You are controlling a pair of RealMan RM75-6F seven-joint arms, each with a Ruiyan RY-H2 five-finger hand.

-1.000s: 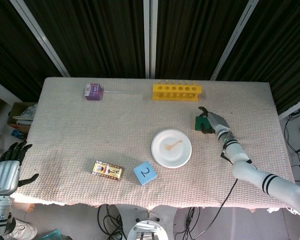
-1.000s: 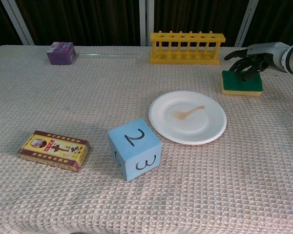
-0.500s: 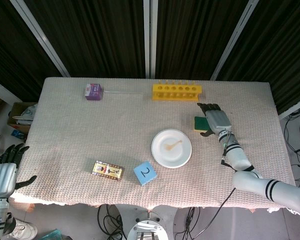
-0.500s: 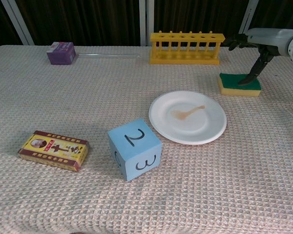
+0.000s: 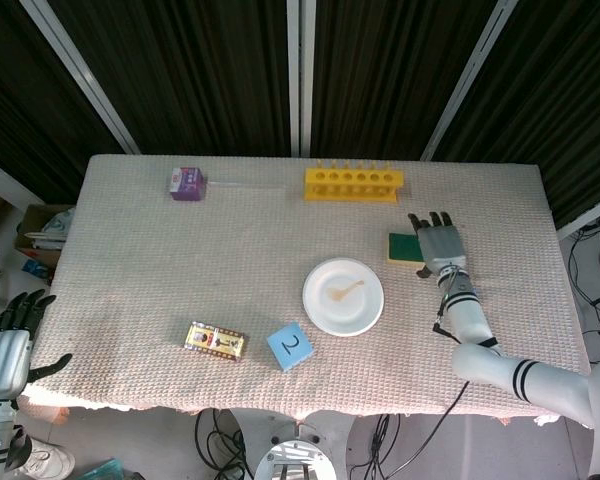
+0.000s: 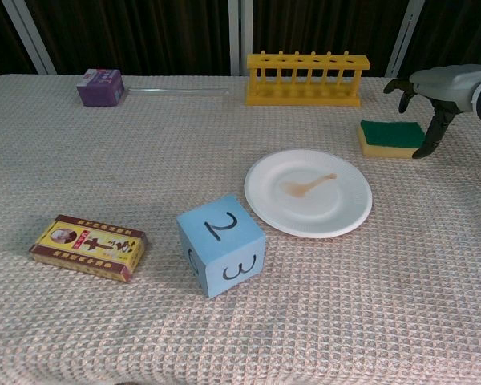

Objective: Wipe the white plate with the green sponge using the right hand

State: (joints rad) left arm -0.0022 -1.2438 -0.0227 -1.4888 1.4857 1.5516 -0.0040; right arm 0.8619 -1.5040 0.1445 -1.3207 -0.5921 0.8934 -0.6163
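The right hand (image 6: 433, 96) has slid off the green sponge (image 6: 391, 138). A second ago its fingers were curled down onto the sponge's top; half a second ago one finger still touched it. Now the hand sits just beside the sponge's right edge, flat, fingers spread apart and holding nothing, one finger hanging down at that edge. The sponge itself has barely shifted and still lies on the counter (image 6: 104, 176), near the upper right of the white plate (image 6: 309, 192) but not touching it. From where I stand this looks like a lost or abandoned grasp, so the pick-up has yet to happen and the brownish smear in the middle of the plate remains unwiped.

The left hand (image 5: 8, 340) hangs off the counter's near-left corner, fingers apart, empty, and has stayed at about the same height.

Counting what lies on the cloth: one white plate, one green sponge, one yellow test-tube rack (image 6: 306, 79) at the back, one small purple box (image 6: 101, 87) at the far left, one blue numbered cube (image 6: 220, 255) near the front, and one flat yellow-and-red packet (image 6: 88, 246) to its left.
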